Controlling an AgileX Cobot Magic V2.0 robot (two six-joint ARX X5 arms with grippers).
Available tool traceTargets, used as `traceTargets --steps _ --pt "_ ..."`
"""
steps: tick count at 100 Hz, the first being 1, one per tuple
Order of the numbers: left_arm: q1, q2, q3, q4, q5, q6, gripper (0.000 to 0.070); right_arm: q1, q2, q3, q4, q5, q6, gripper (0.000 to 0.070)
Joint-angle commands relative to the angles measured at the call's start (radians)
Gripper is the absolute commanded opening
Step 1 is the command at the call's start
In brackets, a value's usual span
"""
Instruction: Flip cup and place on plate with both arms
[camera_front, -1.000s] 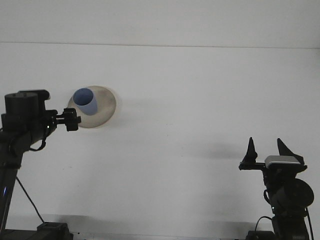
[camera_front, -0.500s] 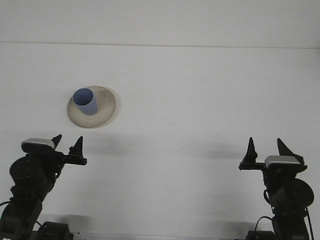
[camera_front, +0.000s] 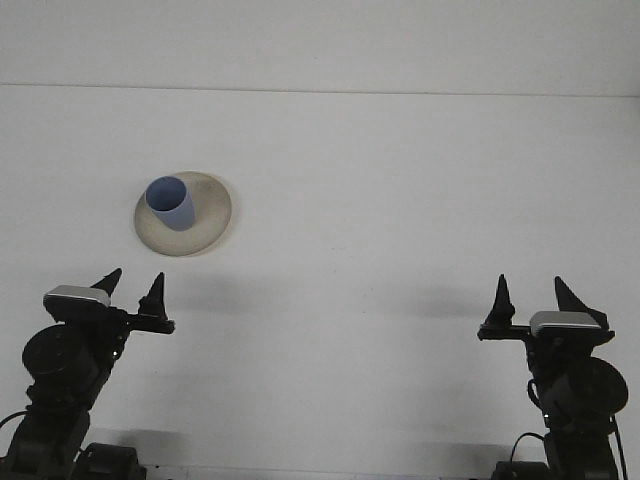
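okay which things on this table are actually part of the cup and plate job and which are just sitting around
Part of the job:
blue cup, upright on the plate
beige plate
left gripper, open
right gripper, open

Just lying about:
nothing else visible on the white table

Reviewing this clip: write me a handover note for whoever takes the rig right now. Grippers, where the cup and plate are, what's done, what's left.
Left gripper: open, empty, low at the near left of the table.
Right gripper: open, empty, low at near right.
Blue cup: upright, mouth up, standing on the left part of the beige plate, far left of the table.
Done: cup on the plate, both arms clear.
Left: nothing visible.
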Motion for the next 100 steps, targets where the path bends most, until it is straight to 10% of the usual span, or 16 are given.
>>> traceTargets --steps 1,26,100 --pt "-0.002 -0.002 0.014 0.011 -0.003 0.011 0.0451 0.001 0.002 0.003 0.010 0.002 -0.004 0.0566" --pt "-0.002 -0.003 0.014 0.010 -0.003 0.011 0.0002 0.001 0.002 0.003 0.011 0.003 -0.005 0.0002" --pt "-0.002 -0.008 0.014 0.011 -0.003 0.011 0.0013 0.001 0.002 0.003 0.012 0.002 -0.004 0.0000"
